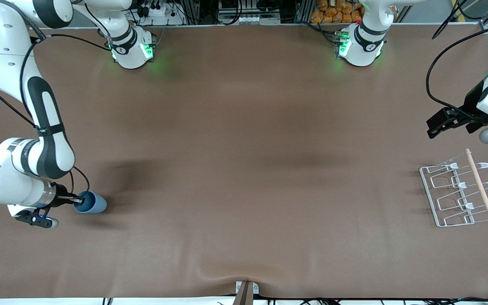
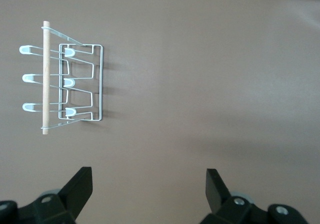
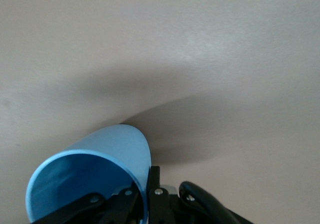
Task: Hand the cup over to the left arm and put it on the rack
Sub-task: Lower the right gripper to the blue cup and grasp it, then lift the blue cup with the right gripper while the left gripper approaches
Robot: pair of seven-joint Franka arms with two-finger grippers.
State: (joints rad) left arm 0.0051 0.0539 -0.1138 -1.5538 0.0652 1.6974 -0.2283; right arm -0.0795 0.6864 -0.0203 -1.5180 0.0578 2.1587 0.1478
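Judging by how things lie, the task is at its very start: the small slate-blue plastic tumbler, the cup (image 1: pixel 91 203), is upright, mouth up, at the right arm's end, fairly near the front camera, with the right arm's black two-finger gripper (image 1: pixel 76 198) clamped on its rim, one finger inside the mouth and one outside, as the right wrist view shows (image 3: pixel 90 181). Whether the cup is already clear of the surface or only touching it I cannot tell. Everything else seems left to do: carrying it toward the middle, passing it to the other arm, and setting it on the rack. The big white left arm's black gripper (image 1: pixel 456 123) waits with its fingers spread wide and nothing between them, above the surface at the left arm's end, just beside the small white wire drying rack (image 1: pixel 460 195) with its six looped prongs, white tips and pale wooden dowel (image 1: pixel 481 186); the left wrist view shows that rack (image 2: pixel 75 83) bare, no cup on any prong. Cup and rack are well apart, at the two ends of the table. The surface is a plain brown mat with soft shadows and a slight ripple at its near edge. Along its top edge stand both white arm bases lit green, with cables and cluttered shelving past them.
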